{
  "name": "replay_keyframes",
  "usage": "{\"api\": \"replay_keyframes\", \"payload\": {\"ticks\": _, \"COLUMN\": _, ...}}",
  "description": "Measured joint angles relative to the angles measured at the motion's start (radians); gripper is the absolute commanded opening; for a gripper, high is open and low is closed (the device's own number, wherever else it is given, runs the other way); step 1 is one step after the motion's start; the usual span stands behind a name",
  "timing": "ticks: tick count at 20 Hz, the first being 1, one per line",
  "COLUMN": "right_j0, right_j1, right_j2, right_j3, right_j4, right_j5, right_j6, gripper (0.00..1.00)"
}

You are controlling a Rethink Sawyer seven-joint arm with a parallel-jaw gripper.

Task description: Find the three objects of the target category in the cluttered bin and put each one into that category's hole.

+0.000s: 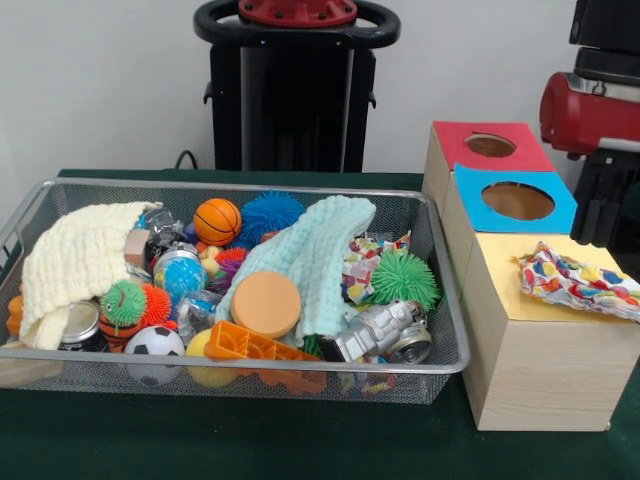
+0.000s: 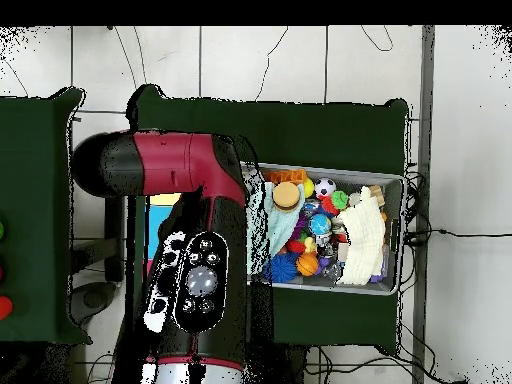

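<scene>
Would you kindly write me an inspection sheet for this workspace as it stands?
Surface: green table.
Job's things: wire bin packed full; box with red hole and blue hole; patterned cloth lying on the yellow top.
Clutter: basketball, soccer ball, green spiky ball, cream cloth, orange disc.
Gripper: dark part behind the box, state unclear.
Cables: black cable behind the bin.
Surroundings: white wall.

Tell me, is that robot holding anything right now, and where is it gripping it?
It cannot be told. The arm shows only at the right edge above the boxes, and its end effector's tip is not clearly visible.
</scene>
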Motion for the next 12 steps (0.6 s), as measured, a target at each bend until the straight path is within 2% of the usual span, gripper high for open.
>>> {"api": "replay_keyframes", "payload": {"ticks": 12, "right_j0": 0.002, "right_j1": 0.018, "right_j2": -0.012, "right_j3": -0.024, "right_j4": 0.005, "right_j5": -0.058, "right_j6": 0.000, "gripper": 0.00}}
